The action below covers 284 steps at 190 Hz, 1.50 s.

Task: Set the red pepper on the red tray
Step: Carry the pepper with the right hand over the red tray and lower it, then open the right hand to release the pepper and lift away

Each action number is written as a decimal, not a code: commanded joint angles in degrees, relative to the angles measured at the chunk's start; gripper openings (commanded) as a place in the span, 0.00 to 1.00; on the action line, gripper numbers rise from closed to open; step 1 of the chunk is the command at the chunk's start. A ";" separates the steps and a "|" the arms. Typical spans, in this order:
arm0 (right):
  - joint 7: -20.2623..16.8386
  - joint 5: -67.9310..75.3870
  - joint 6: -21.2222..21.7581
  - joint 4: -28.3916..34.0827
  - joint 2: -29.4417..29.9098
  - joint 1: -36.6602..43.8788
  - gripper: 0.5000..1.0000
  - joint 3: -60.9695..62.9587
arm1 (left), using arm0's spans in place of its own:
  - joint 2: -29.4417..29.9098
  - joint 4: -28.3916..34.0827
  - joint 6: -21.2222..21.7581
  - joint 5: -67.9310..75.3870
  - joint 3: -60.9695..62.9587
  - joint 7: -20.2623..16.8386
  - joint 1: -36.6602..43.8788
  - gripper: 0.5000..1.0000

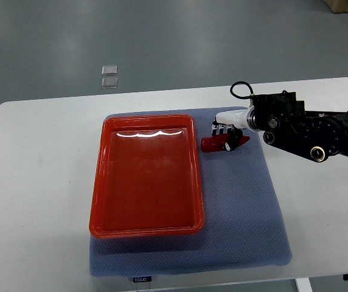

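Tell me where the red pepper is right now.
In the top view, the red pepper lies on the blue mat, just right of the red tray near its far corner, with the right hand closed around it.

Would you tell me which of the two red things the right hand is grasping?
The red pepper, the small one lying on the mat beside the large, empty red tray; the right hand grips it.

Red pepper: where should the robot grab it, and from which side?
Probably around the middle of the red pepper, from above. It lies flat and lengthwise on the blue mat, just right of the red tray. The right hand is already over it there, with its fingers closed around it.
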 commanded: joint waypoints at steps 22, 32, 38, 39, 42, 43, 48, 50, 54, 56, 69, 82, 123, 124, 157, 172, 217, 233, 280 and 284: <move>0.09 0.04 0.63 0.00 -0.09 0.43 0.00 0.26 | 0.00 0.00 -0.01 0.00 0.00 0.01 0.00 1.00; 0.09 0.04 0.63 0.00 -0.26 0.51 0.00 0.52 | 0.00 0.00 -0.01 0.00 0.00 0.01 0.00 1.00; 0.09 0.13 0.63 0.00 -0.35 0.60 0.00 0.61 | 0.00 0.00 -0.01 0.00 0.00 0.01 0.00 1.00; 0.09 0.13 0.63 0.00 -0.35 0.60 0.00 0.61 | 0.00 0.00 -0.01 0.00 0.00 0.01 0.00 1.00; 0.09 0.05 0.63 0.00 -0.44 0.69 0.00 0.61 | 0.00 0.00 -0.01 0.00 0.00 0.01 0.00 1.00; 0.09 0.04 0.63 0.00 -0.44 0.69 0.00 0.61 | 0.00 0.00 -0.01 0.00 0.00 0.01 0.00 1.00; 0.09 0.04 0.63 0.00 -0.44 1.04 0.00 0.61 | 0.00 0.00 -0.01 0.00 0.00 0.01 0.00 1.00; 0.09 0.04 0.63 0.00 -0.44 1.22 0.00 0.61 | 0.00 0.00 -0.01 0.00 0.00 0.01 0.00 1.00; 0.09 0.13 0.63 0.00 -0.44 1.74 0.00 0.61 | 0.00 0.00 -0.01 0.00 0.00 0.01 0.00 1.00; 0.09 0.13 0.63 0.00 -0.53 2.01 0.00 0.61 | 0.00 0.00 -0.01 0.00 0.00 0.01 0.00 1.00; 0.35 0.13 0.45 0.00 -1.06 3.41 0.00 0.61 | 0.00 0.00 -0.01 0.00 0.00 0.01 0.00 1.00; 1.58 0.22 0.19 0.09 -1.06 4.73 0.00 0.87 | 0.00 0.00 -0.01 0.00 0.00 0.01 0.00 1.00; 3.69 0.40 0.01 0.71 1.14 7.98 0.03 4.04 | 0.00 0.00 -0.01 0.00 0.00 0.01 0.00 1.00; 3.78 0.40 0.01 0.71 1.49 8.07 0.03 4.30 | 0.00 0.00 -0.01 0.00 0.00 0.01 0.00 1.00; 4.22 3.12 0.45 0.80 7.91 8.25 0.06 6.15 | 0.00 0.00 -0.01 0.00 0.00 0.01 0.00 1.00; 4.22 3.03 0.45 0.80 10.63 8.07 0.06 6.06 | 0.00 0.00 -0.01 0.00 0.00 0.01 0.00 1.00; 4.22 2.33 0.10 0.27 15.03 4.91 0.06 5.36 | 0.00 0.00 -0.01 0.00 0.00 0.01 0.00 1.00; 4.22 2.33 0.01 0.18 15.03 3.85 0.07 4.48 | 0.00 0.00 -0.01 0.00 0.00 0.01 0.00 1.00; 4.31 2.15 -0.34 0.00 15.03 2.71 0.18 3.77 | 0.00 0.00 -0.01 0.00 0.00 0.01 0.00 1.00; 4.31 2.24 -0.34 0.00 15.03 2.71 0.24 3.77 | 0.00 0.00 -0.01 0.00 0.00 0.01 0.00 1.00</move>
